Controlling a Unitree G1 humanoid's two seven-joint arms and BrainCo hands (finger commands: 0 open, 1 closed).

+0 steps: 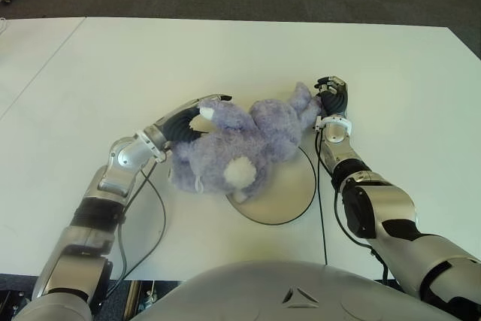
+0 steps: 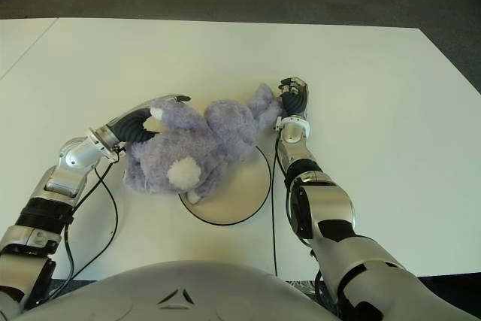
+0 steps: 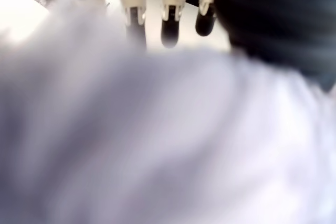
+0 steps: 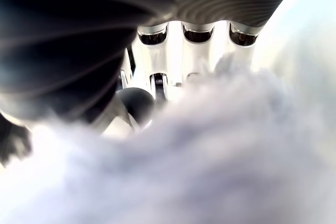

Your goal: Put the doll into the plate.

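1. The robot's right hand (image 1: 331, 100) is at the far right end of the doll, its fingers (image 4: 198, 56) curled into the purple fur and gripping a limb or ear of the toy.
2. The left hand (image 1: 189, 119) presses against the doll's left side near the head, with the fingers (image 3: 170, 22) stretched out straight along the fur; I cannot tell from here whether they actually grip it.
3. The doll (image 1: 240, 144) is a fluffy lavender plush animal with a white tail patch. It lies between the two hands, stretched across the table.
4. The plate (image 1: 289, 193) is a flat, round, cream-coloured disc with a dark rim, just in front of the robot. The doll's lower body overlaps the plate's far left edge, while its head end hangs off onto the table.
5. The table (image 1: 113, 65) is plain white.
6. Black cables run from both wrists back toward the robot's body.
7. No brand, label or writing is readable anywhere.
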